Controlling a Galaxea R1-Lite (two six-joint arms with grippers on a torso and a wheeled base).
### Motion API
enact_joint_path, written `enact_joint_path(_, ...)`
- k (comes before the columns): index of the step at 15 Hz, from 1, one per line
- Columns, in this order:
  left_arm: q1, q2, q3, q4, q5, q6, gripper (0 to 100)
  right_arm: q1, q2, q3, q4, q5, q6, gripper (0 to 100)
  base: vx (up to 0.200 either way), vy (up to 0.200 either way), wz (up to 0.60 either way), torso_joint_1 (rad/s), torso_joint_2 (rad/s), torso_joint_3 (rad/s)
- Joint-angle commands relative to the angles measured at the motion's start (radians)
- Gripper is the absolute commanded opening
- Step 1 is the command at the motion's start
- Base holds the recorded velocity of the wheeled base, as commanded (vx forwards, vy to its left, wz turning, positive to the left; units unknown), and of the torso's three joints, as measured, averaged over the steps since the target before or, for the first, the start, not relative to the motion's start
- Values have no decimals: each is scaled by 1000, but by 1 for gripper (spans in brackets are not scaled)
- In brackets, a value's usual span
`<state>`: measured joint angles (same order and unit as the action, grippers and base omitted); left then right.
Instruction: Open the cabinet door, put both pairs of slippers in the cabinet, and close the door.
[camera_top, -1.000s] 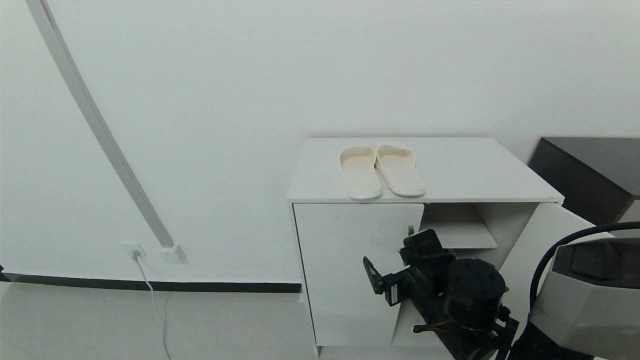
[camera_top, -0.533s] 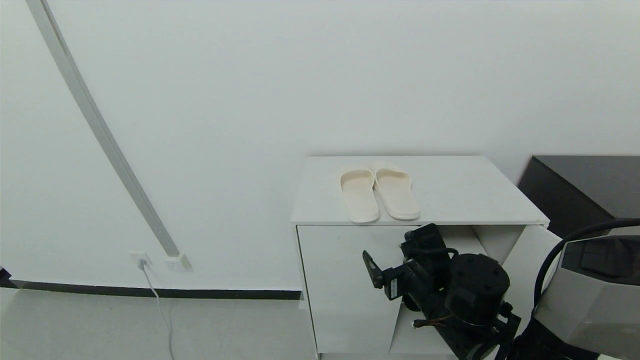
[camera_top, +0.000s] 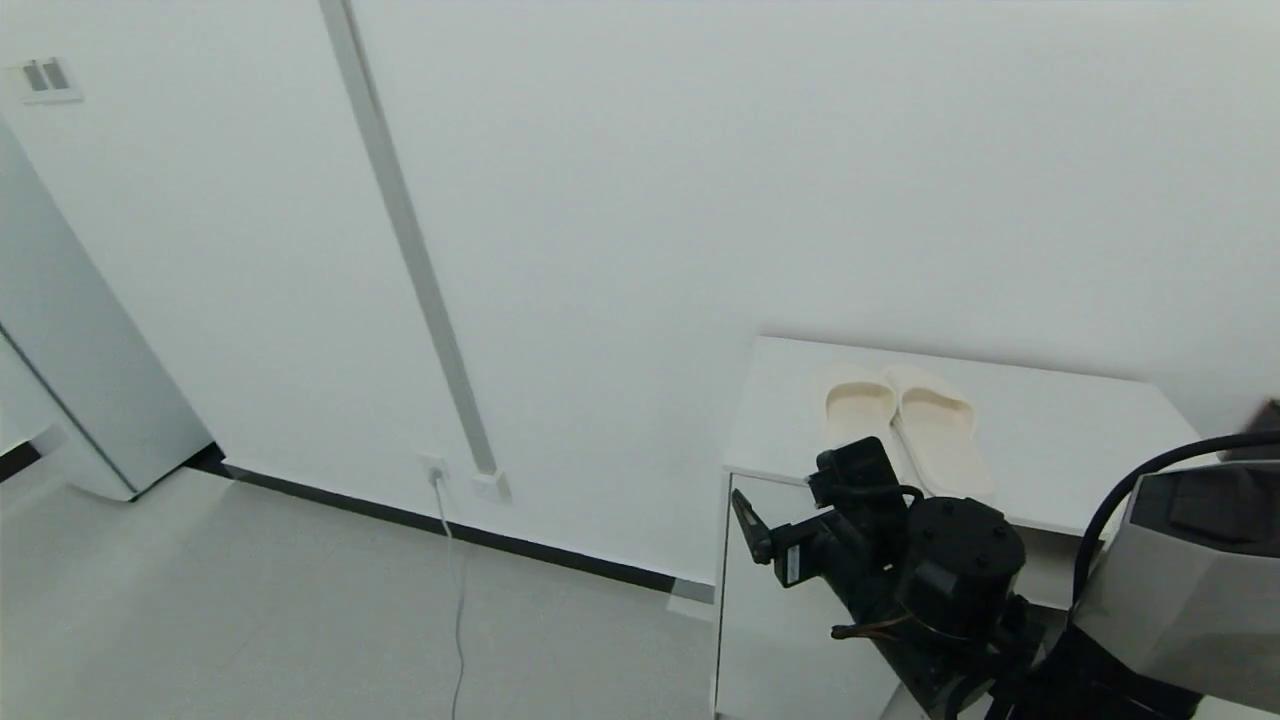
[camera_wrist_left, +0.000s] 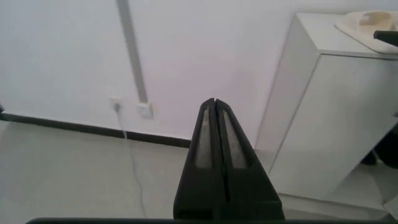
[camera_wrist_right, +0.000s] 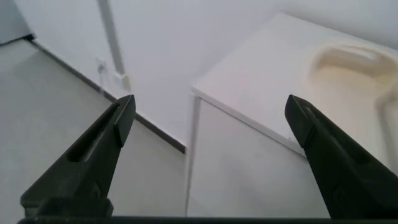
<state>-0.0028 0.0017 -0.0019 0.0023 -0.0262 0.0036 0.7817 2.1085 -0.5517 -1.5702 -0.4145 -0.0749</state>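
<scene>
Resting on the flat white cabinet (camera_top: 1080, 440), rounded cream slippers (camera_top: 912, 430) lie paired; right claw (camera_wrist_right: 210, 106) spread, left claw (camera_wrist_left: 214, 106) pressed together.

- The floor (camera_top: 300, 620) is lying open left of the cabinet (camera_top: 770, 620), giving wide passing room along its side.
- A white cable (camera_top: 455, 600) is hanging from the wall socket (camera_top: 433, 468) and trailing over that floor.
- The wall (camera_top: 700, 200) is standing directly behind the cabinet, closing its back.
- The slippers (camera_top: 910, 430) are occupying the middle of the cabinet top, leaving bare strips on both sides.
- The right pincer (camera_wrist_right: 210, 106), fingers spread wide, is hanging before the cabinet's front left corner, its arm crossing the front.
- The left pincer (camera_wrist_left: 214, 109), fingers pressed together, is hanging apart from the cabinet.
</scene>
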Motion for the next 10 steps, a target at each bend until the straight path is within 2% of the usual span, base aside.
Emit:
enact_joint_path(1,0,0,0,1,0,-1,0,-16,7,4,-1,9,-9,100,0,0,0,71,-129,-66)
enact_joint_path(3,0,0,0,1,0,-1,0,-32,13,6,-1,49,-16,100,0,0,0,16,-25,-18)
enact_joint_path(7,0,0,0,1,2,-2,0,-32,8,15,-1,51,-28,100,0,0,0,0,0,0)
enact_joint_path(10,0,0,0,1,3,-2,0,-32,5,33,-1,54,-39,100,0,0,-600,-1,1,-2)
